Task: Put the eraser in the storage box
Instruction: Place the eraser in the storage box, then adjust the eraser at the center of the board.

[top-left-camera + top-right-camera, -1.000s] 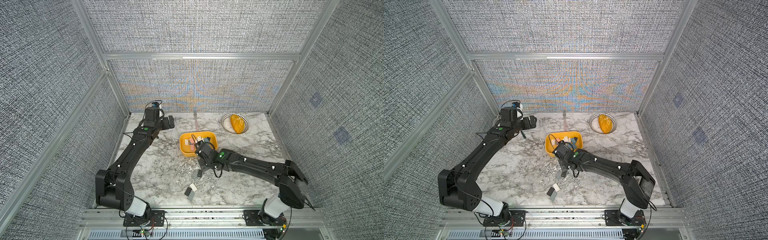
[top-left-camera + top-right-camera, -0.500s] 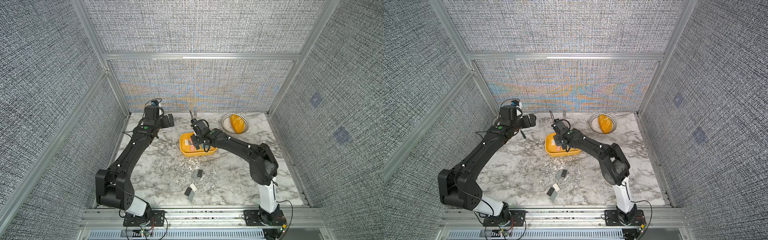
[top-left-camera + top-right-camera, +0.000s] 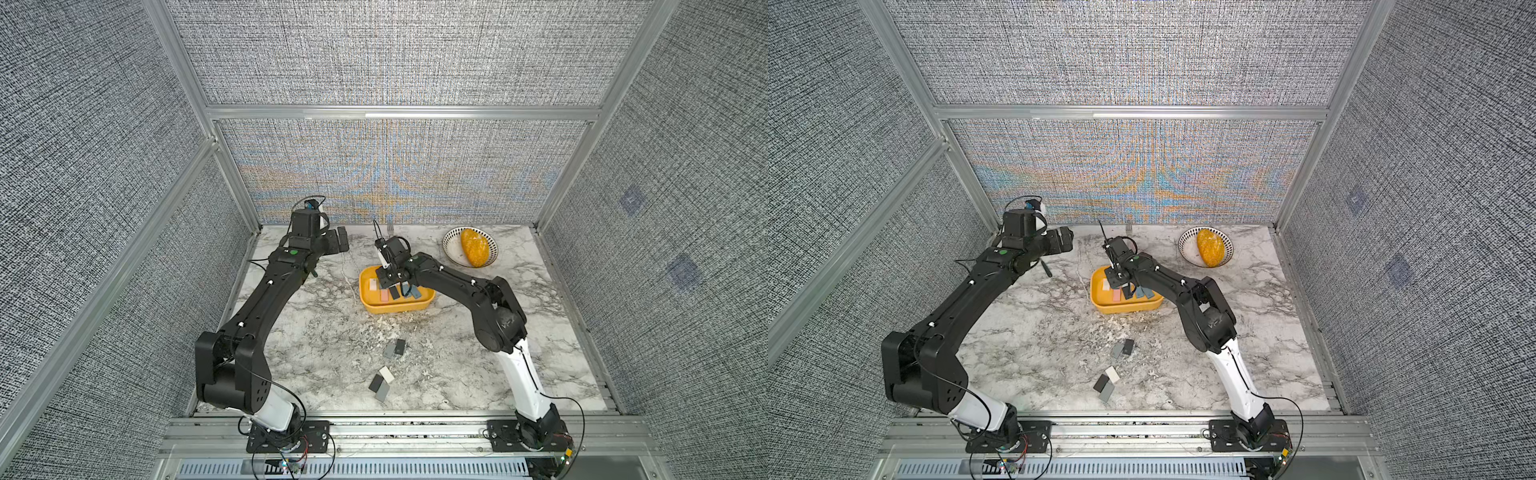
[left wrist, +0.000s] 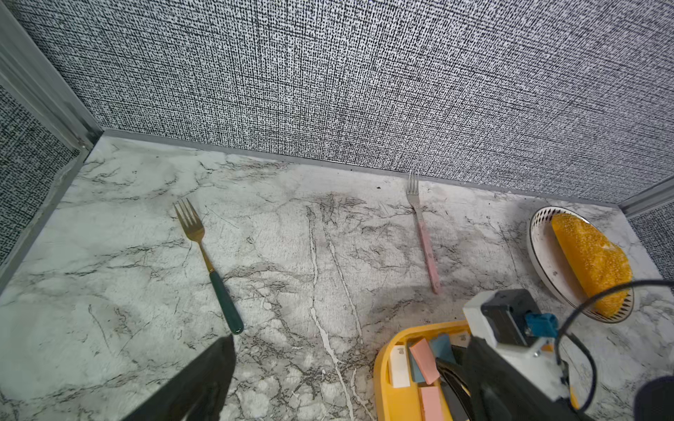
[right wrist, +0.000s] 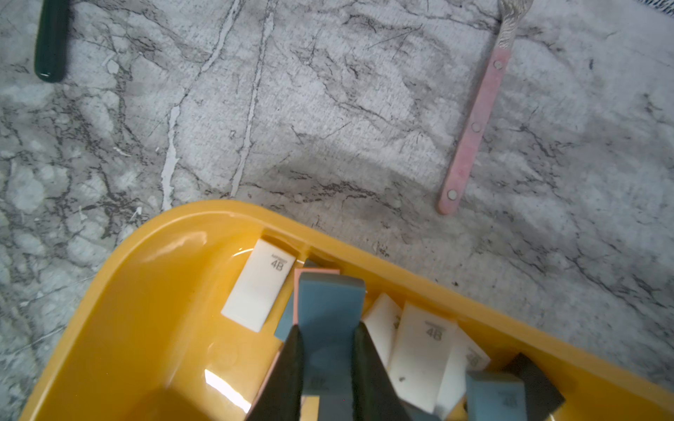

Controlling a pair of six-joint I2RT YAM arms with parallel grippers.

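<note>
Right wrist view gives us the clearest look. The right gripper is clamped on a blue-grey eraser, pinching it by its two long sides, with most of the eraser sticking out past the tips. We see it held over the inside of the yellow box, close to the wall that faces the pink fork. Whether it touches the erasers below, we cannot tell.

Right under it we see the edge of a pink eraser. A white eraser marked 4B lies flat on the box floor just beside it. On the other side of the gripper we find more white erasers, partly stacked, then a second blue-grey one and a dark one at the wall.

The pink fork lies on the marble table near the box, not touching it. We also see the handle of a green fork, well apart from the box.

In both top views the left gripper is near the back left corner, its jaws spread wide with nothing between them, well apart from the box. Toward the front of the table we count five loose erasers, a pair and a group of three. A white bowl at the back right holds an orange lump.
</note>
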